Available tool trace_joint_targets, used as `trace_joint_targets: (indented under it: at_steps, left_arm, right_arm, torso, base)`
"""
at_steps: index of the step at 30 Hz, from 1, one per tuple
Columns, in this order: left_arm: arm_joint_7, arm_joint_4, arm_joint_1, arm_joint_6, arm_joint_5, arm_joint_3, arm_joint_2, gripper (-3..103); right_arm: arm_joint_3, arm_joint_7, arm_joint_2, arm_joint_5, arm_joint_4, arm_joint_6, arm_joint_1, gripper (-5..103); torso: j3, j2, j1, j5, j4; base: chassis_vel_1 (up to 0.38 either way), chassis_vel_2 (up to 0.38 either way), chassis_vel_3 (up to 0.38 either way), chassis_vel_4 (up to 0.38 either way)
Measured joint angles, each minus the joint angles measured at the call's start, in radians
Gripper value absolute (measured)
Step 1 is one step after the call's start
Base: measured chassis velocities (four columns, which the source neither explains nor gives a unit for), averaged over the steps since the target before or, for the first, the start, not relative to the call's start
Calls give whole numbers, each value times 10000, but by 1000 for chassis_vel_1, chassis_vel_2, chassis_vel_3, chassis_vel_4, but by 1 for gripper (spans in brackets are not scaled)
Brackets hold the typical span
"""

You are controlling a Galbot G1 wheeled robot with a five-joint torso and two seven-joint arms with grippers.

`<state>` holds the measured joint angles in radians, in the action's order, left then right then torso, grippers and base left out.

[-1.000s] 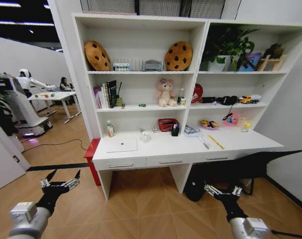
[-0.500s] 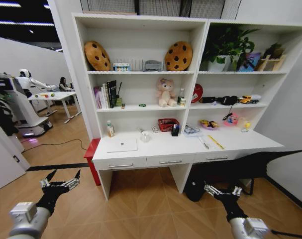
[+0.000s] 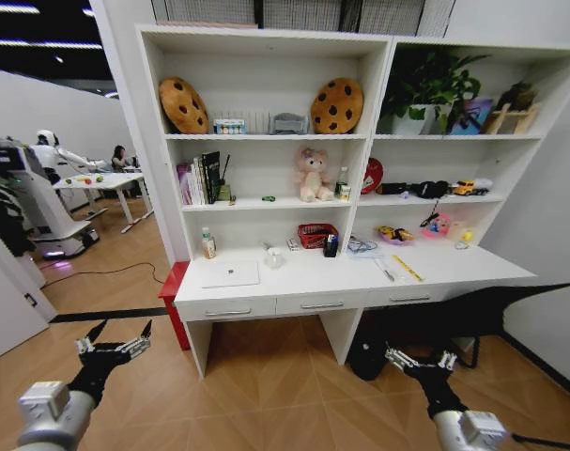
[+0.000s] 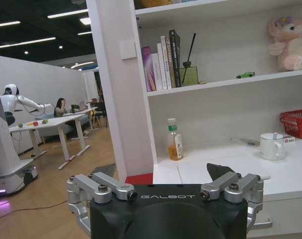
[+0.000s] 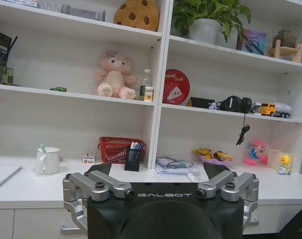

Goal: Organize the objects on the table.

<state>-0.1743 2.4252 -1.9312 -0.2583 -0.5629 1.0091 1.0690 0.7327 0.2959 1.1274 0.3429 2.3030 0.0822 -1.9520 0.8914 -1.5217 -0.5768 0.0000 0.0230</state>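
**Robot short of the desk, both grippers spread and empty**

Left gripper (image 3: 114,346) and right gripper (image 3: 422,362) are held level before the desk (image 3: 360,279), higher than its top, fingers splayed, grasping nothing. On the desk: flat silver laptop (image 3: 230,273) at its left end, glossy white cup (image 3: 274,257) beside it, thin pens (image 3: 397,269) toward its right. Risk, as judged: the slim laptop offers little edge to pinch, and the round cup could tip if nudged.

Long white table (image 3: 360,282) with three shallow drawers, joined to tall white shelving behind. On its left part, a closed silver laptop (image 3: 230,273) lying flat near the front edge, with a green-capped bottle (image 3: 208,244) of orange liquid upright at the far left and a white cup (image 3: 274,256) upright just right of the laptop. Toward the right, two pens (image 3: 397,269) lying flat side by side, one dark, one yellow.
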Motion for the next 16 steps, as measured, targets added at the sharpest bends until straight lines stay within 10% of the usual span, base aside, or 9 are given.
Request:
trace_joint_targets:
  at_steps: [16]
  left_arm:
    - [0, 0, 0, 0, 0, 0, 0, 100]
  right_arm:
    - [0, 0, -1, 0, 0, 0, 0, 100]
  torso:
    - [0, 0, 0, 0, 0]
  base:
    - [0, 0, 0, 0]
